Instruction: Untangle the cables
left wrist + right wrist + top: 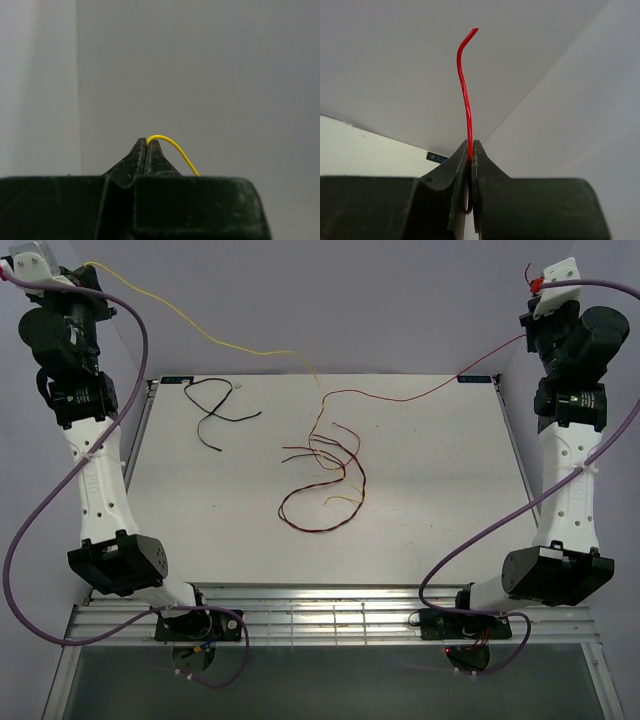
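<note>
Over table (430, 540), both arms (95, 470) (570, 475) high and wide, claws (146, 143) (470, 148) tight on cables (176, 148) (465, 90).

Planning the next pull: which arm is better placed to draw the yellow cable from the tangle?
Left, probably: its jaws are shut on the yellow cable; the right jaws pinch the red cable.

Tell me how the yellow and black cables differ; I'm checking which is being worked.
The yellow cable is pinched in the shut left gripper; the black cable is free. The yellow spans the air down to the table; the black lies flat on it. The yellow enters the central tangle; the black lies apart. Both are thin wires.
</note>
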Robot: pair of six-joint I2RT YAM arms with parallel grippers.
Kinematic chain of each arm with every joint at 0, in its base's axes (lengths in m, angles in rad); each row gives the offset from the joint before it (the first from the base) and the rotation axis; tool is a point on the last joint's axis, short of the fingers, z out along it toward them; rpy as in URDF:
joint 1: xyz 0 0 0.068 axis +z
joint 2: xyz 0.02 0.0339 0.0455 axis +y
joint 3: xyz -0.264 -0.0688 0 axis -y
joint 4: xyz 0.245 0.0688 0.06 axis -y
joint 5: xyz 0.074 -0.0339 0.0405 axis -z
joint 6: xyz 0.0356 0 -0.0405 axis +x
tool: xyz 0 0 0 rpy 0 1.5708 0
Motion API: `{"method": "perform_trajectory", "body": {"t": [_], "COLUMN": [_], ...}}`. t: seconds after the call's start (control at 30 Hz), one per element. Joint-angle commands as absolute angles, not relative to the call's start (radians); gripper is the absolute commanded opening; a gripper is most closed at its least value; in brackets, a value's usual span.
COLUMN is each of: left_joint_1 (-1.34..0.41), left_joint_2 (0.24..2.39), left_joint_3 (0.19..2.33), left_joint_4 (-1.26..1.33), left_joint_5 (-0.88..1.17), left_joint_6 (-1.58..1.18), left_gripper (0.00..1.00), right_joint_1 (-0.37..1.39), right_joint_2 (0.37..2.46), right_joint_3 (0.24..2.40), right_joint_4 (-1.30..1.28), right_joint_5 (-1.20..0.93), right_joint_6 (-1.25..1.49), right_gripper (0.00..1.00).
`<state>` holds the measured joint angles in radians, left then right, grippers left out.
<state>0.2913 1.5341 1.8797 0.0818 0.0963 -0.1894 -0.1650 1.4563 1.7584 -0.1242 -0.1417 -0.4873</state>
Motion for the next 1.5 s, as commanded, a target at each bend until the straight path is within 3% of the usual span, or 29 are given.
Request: {"method": "perform_trajectory", "body": {"t": [0.0, 0.13, 0.23, 0.43, 0.67, 0.93, 1.27, 1.47], "left_joint_1": [0.272, 0.271, 0.27, 0.27, 0.271, 0.272, 0.273, 0.272], "left_joint_2": [1.531, 1.511, 1.494, 1.572, 1.582, 1.592, 1.572, 1.568], "left_joint_3": [1.969, 1.994, 2.005, 2.199, 2.194, 2.313, 2.361, 2.347], "left_joint_4": [0.044, 0.078, 0.199, 0.372, 0.656, 0.732, 0.741, 0.732], "left_joint_5": [0.236, 0.118, -0.003, -0.228, -0.304, -0.308, -0.276, -0.275], "left_joint_6": [-0.345, -0.374, -0.342, -0.201, 0.087, 0.187, 0.287, 0.293], "left_gripper": [0.0, 0.0, 0.0, 0.0, 0.0, 0.0, 0.0, 0.0], "right_joint_1": [-0.158, -0.158, -0.158, -0.178, -0.313, -0.342, -0.351, -0.376], "right_joint_2": [1.402, 1.402, 1.382, 1.382, 1.367, 1.499, 1.752, 1.799], "right_joint_3": [1.836, 1.827, 1.737, 1.542, 1.355, 1.151, 1.224, 1.241], "right_joint_4": [-0.118, -0.1, -0.081, 0.084, 0.258, 0.387, 0.376, 0.345], "right_joint_5": [-0.267, -0.044, -0.005, 0.268, 0.238, 0.204, 0.258, 0.236], "right_joint_6": [-0.414, -0.48, -0.54, -0.685, -0.765, -0.901, -0.87, -0.828], "right_gripper": [0.08, 0.08, 0.08, 0.08, 0.08, 0.08, 0.08, 0.08]}}
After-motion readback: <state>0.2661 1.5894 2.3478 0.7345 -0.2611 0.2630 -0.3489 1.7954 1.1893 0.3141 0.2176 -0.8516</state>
